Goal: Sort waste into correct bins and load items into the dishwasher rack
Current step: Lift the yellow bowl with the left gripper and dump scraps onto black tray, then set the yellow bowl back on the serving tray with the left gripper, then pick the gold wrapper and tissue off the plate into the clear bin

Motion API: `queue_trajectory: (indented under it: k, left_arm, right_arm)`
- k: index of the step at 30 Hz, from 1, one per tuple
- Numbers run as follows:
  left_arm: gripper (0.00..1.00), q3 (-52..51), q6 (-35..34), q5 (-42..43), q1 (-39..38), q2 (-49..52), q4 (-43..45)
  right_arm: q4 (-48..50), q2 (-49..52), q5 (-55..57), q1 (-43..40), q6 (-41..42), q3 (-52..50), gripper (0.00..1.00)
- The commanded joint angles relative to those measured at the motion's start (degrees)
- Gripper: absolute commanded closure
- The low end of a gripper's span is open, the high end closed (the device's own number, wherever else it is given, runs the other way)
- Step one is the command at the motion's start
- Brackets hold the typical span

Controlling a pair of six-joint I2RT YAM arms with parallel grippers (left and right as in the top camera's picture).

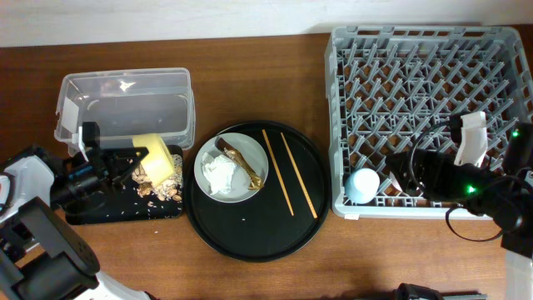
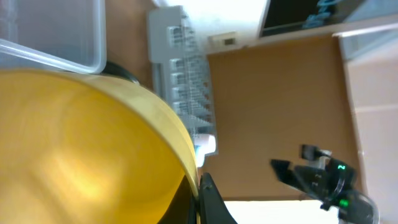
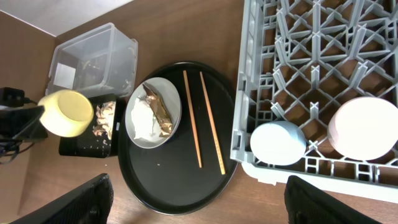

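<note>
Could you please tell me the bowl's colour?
Round yellow bowl, clearest in the right wrist view.

The left arm (image 1: 79, 177) comes in from the near left corner and stretches to the right, its wrist rolled so that the left pincer (image 1: 137, 157) lies on its side. One of its fingers (image 2: 208, 199) shows dark against the rim of the yellow bowl (image 1: 156, 158), which it grips and holds tipped. The right arm (image 1: 466, 183) reaches leftward from the right edge. The right pincer (image 1: 401, 172) faces downward, its two fingers (image 3: 81, 202) spread wide with nothing between them
</note>
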Motion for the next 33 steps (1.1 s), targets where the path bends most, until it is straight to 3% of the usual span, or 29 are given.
queue_trajectory:
  k: [1,3,5,8,11,12,15,17,18,19,20,21,24,26,28,29,33]
  left_arm:
    - [1.00,0.3,-2.2,-5.2,-0.8,-1.8,-5.0]
    - [1.00,0.3,-3.3,-11.9,-4.7,-4.9,-7.3]
    - [1.00,0.3,-11.8,-21.9,-11.7,-9.3,-5.6]
    - [1.00,0.2,-39.5,-45.1,-32.2,-16.7,6.6]
    - [1.00,0.2,-57.1,-62.4,-55.3,-16.8,13.1]
    - [1.00,0.1,-65.2,-70.6,-67.0,-16.2,15.0]
    - [1.00,0.1,-72.7,-81.5,-80.3,-13.9,17.2]
    - [1.00,0.1,-73.4,-86.8,-88.4,-8.7,20.5]
    - [1.00,0.1,-73.4,-87.1,-90.2,-6.2,21.5]
    - [0.89,0.1,-73.4,-86.8,-90.9,-3.9,21.7]
    - [0.49,0.2,-73.4,-86.4,-90.8,-3.6,21.1]
    - [0.35,0.7,-73.3,-86.5,-90.6,-3.8,20.0]
    - [0.27,8.7,-72.5,-90.5,-88.6,-4.0,12.3]
    - [0.15,14.5,-69.9,-97.2,-84.1,-4.0,9.2]
    - [0.15,15.0,-64.3,-98.4,-76.3,-3.6,14.7]
    - [0.21,15.0,-64.3,-97.2,-71.9,-2.6,17.7]
    - [0.39,15.0,-64.6,-83.8,-62.8,5.8,26.4]
  right_arm:
    - [-0.7,-0.1,-0.5,0.3,-0.5,-0.1,0.11]
    - [-0.6,-0.1,-0.5,0.3,-0.4,-0.1,0.11]
    - [-0.6,-0.1,-0.5,0.3,-0.5,-0.1,0.11]
    - [-0.6,-0.1,-0.5,0.3,-0.4,-0.1,0.10]
    - [-0.6,-0.1,-0.4,0.3,-0.5,-0.1,0.10]
    - [-0.5,-0.1,-0.3,0.3,-0.5,-0.1,0.10]
    - [-0.3,-0.1,-0.3,0.3,-0.5,-0.1,0.10]
    - [-0.4,-0.1,-0.3,0.3,-0.5,-0.1,0.10]
    - [-0.4,-0.1,-0.3,0.3,-0.5,-0.1,0.10]
    - [-0.4,-0.1,-0.3,0.3,-0.5,-0.1,0.10]
    - [-0.4,-0.1,-0.3,0.3,-0.5,-0.1,0.10]
    - [-0.4,-0.1,-0.3,0.3,-0.5,-0.1,0.10]
    - [-0.4,-0.1,-0.3,0.3,-0.5,-0.1,0.10]
    - [-0.4,-0.1,-0.3,0.3,-0.5,-0.1,0.09]
    - [-0.4,-0.1,-0.3,0.3,-0.5,-0.1,0.09]
    - [-0.4,-0.1,-0.3,0.3,-0.5,-0.1,0.09]
    - [-0.4,-0.1,-0.3,0.3,-0.5,-0.1,0.09]
